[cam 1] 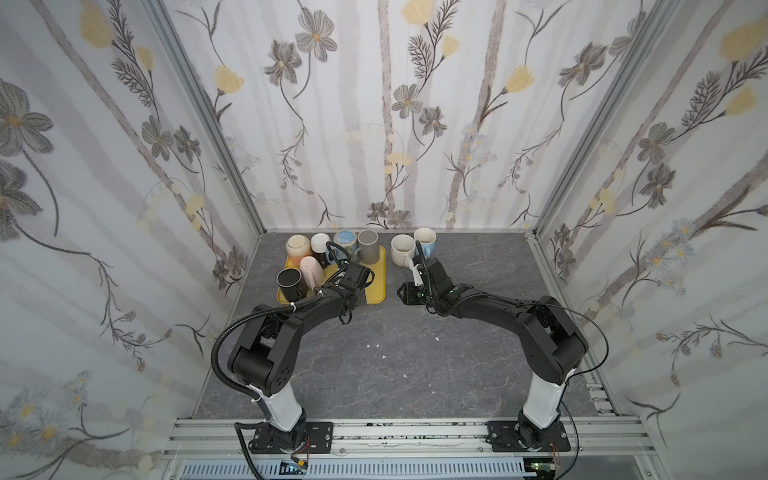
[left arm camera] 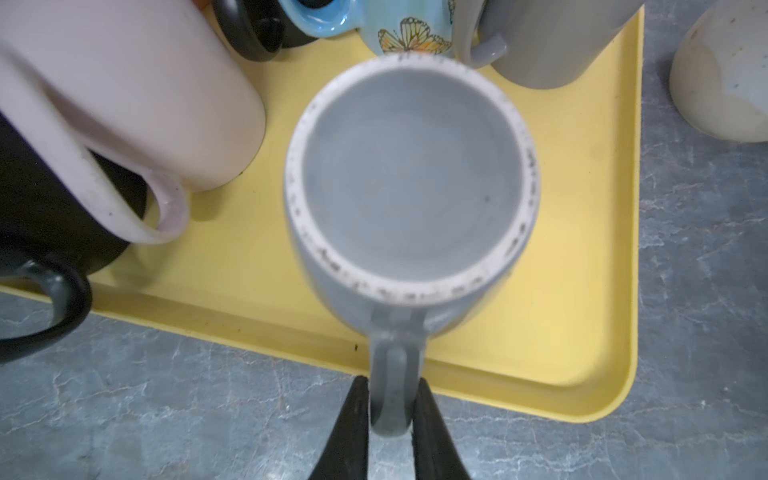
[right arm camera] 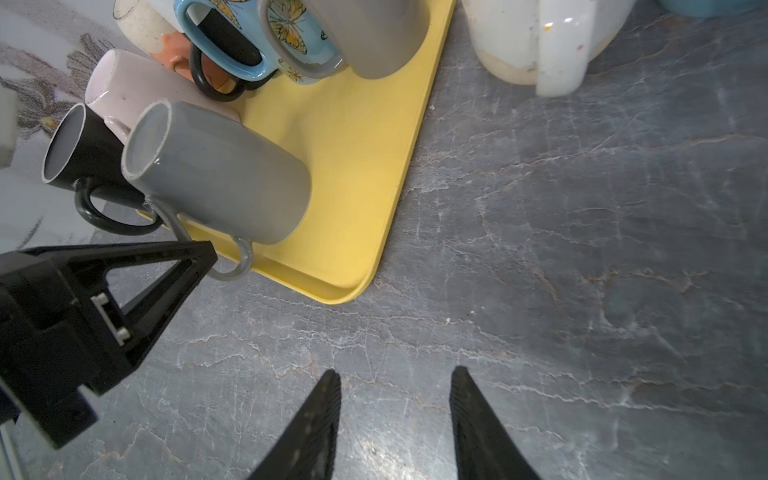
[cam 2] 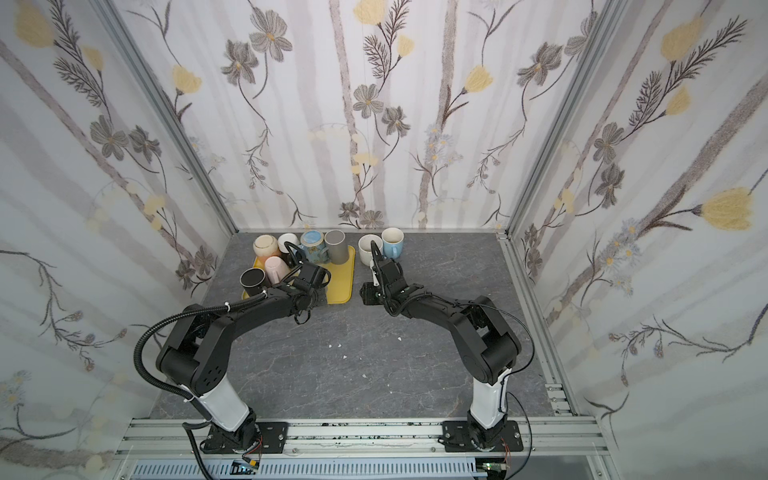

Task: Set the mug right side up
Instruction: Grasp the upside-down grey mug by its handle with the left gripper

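Note:
The mug [left arm camera: 411, 174] is plain grey with a loop handle. My left gripper [left arm camera: 390, 399] is shut on that handle, one black finger pressed on each side. In the left wrist view its flat base with a pale unglazed ring faces the camera. In the right wrist view the mug [right arm camera: 220, 170] hangs tilted over the near corner of the yellow tray [right arm camera: 353, 166], base up and mouth end down; whether it touches the tray I cannot tell. In both top views the left arm hides it. My right gripper [right arm camera: 395, 374] is open over bare grey table, holding nothing.
On the tray [cam 1: 376, 286] stand a pink mug [left arm camera: 124, 83], a black mug [right arm camera: 79, 153], a blue butterfly mug [left arm camera: 407, 33] and a tall grey mug [left arm camera: 552, 41]. A cream mug [cam 1: 402, 248] and a light blue mug [cam 1: 426, 241] stand on the table right of it.

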{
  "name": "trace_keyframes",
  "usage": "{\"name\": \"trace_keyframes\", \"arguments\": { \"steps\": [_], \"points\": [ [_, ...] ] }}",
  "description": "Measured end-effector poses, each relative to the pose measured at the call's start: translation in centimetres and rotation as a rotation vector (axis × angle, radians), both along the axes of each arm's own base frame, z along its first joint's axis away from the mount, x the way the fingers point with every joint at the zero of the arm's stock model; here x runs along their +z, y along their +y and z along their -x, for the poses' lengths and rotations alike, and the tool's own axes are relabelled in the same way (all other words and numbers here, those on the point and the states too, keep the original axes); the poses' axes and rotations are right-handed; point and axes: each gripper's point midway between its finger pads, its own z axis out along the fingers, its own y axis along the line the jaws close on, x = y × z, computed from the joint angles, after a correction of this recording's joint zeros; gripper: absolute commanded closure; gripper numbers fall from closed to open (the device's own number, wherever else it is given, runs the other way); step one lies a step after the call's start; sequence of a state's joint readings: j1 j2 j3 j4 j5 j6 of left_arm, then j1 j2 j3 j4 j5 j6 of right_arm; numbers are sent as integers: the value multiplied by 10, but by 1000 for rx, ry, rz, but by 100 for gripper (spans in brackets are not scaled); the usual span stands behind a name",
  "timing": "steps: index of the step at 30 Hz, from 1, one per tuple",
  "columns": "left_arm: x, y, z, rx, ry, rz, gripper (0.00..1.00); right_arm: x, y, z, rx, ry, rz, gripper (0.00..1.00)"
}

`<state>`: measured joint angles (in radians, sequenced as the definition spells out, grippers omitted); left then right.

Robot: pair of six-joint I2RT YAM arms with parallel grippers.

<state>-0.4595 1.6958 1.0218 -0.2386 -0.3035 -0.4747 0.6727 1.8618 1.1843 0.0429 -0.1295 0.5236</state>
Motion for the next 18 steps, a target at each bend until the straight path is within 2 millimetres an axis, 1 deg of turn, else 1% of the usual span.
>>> {"name": "trace_keyframes", "arguments": {
  "steps": [3,7,9,13,18],
  "points": [
    [11,3,1,5,-25,19,63,-1,14,3,19,2,-13,56],
    [21,10,-3,23,-43,52,60,-1,30,8,51,8,-30,56],
    [22,13,-4,27,-44,64,59,0,35,8,59,4,-34,56],
    [20,10,-4,12,-32,95,59,5,41,9,67,0,-47,56],
    [19,6,-10,-5,-31,110,59,3,45,10,75,5,-46,56]
  ]
}}
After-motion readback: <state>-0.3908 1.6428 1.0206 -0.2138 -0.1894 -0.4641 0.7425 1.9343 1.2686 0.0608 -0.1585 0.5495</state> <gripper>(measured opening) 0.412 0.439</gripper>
